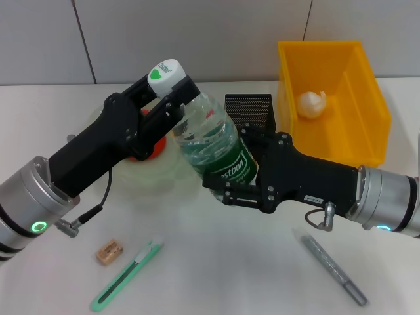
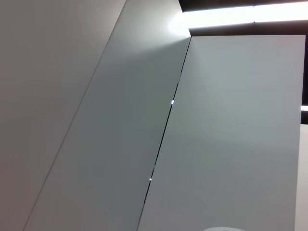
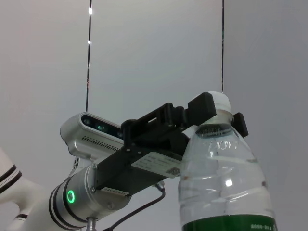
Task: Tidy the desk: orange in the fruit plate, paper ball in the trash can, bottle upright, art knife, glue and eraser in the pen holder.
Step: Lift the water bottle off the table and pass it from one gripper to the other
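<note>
The left tool is clamped on the neck of the bottle, under its white cap with a green mark. The right tool clamps the green label, where "ostbon" is readable, holding the bottle above the worktop.

— What finishes do you see on the bench?

— Matt and smooth, pale. Your bottle is clear glossy plastic with a shiny green label and a white plastic cap.

— And the rest?

— You've got a glossy yellow plastic bin holding a crumpled paper ball, a black mesh pen holder, and matt black arm casings with brushed-metal cuffs.
</note>
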